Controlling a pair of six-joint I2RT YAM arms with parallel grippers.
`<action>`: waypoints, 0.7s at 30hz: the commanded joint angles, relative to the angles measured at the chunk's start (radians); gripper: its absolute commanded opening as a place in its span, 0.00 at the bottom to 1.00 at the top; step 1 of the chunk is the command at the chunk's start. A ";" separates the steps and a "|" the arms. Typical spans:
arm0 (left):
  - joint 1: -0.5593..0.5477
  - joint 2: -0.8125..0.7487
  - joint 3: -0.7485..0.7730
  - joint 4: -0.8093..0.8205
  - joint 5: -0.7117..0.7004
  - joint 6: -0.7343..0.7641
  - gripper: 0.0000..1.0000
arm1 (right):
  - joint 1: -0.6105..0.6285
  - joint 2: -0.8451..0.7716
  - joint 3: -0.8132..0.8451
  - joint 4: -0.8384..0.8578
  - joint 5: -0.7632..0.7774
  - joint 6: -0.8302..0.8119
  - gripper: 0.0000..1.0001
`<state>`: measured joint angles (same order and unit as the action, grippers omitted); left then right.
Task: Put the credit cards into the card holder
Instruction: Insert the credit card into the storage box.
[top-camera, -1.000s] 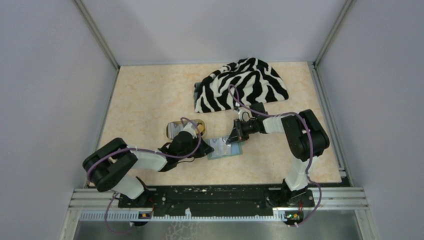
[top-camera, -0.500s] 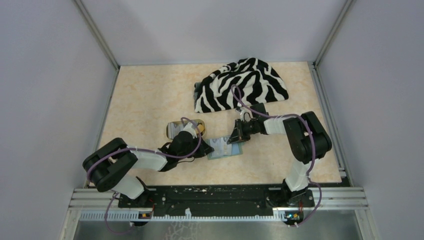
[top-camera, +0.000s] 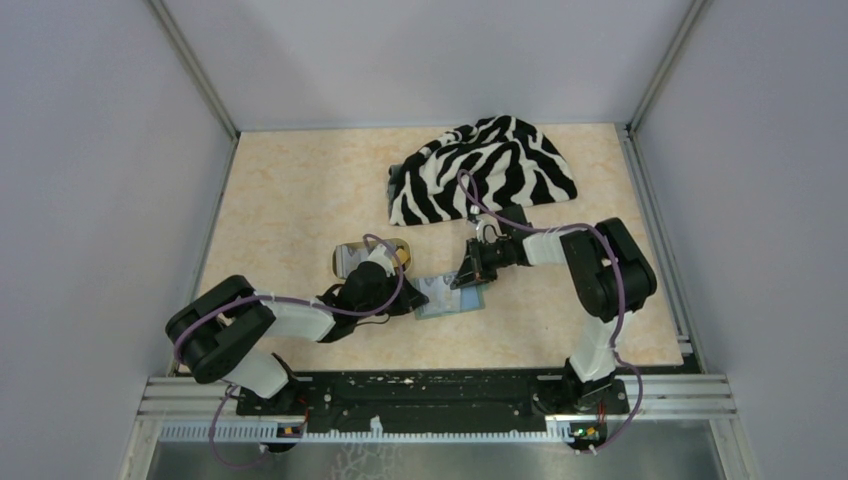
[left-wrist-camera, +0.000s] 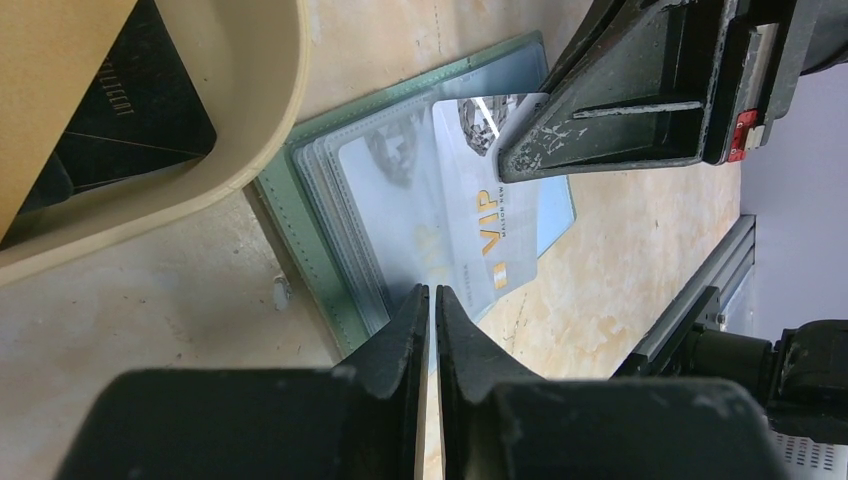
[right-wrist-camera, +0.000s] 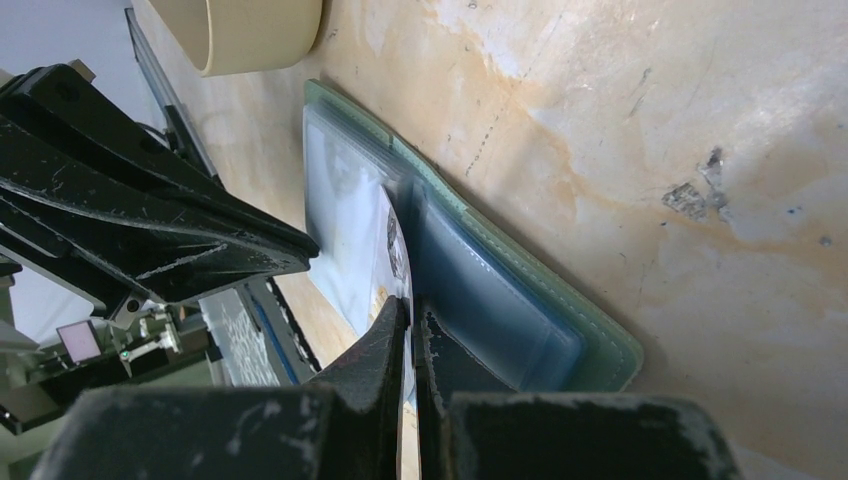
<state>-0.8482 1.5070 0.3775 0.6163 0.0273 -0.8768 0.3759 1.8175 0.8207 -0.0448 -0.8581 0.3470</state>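
Sage-green card holder (top-camera: 455, 303) lies open on the table at centre of the top view. Left gripper (left-wrist-camera: 431, 296) fingers are pinched together on its clear sleeve edge. Right gripper (right-wrist-camera: 410, 310) fingers are clamped on a silver VIP credit card (left-wrist-camera: 488, 222), which lies over the sleeves. Tan tray (left-wrist-camera: 255, 110) sits just beside the holder, upper left.

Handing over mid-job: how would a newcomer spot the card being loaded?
From the zebra-striped cloth at the far side, come nearer to the open green card holder. The card in the right gripper lies over its sleeves: pale with gold VIP lettering, unlike the dark card in the tray.
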 joint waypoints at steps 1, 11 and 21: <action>-0.002 0.021 0.013 -0.042 0.013 0.028 0.12 | 0.028 0.036 0.018 -0.030 0.046 -0.012 0.00; -0.002 0.034 0.023 -0.037 0.023 0.034 0.12 | 0.065 0.099 0.111 -0.120 0.002 -0.096 0.03; -0.002 -0.004 0.042 -0.060 0.031 0.053 0.13 | 0.080 0.154 0.226 -0.238 -0.062 -0.186 0.27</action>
<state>-0.8482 1.5230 0.3954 0.6075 0.0494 -0.8585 0.4393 1.9488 1.0119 -0.2272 -0.9237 0.2310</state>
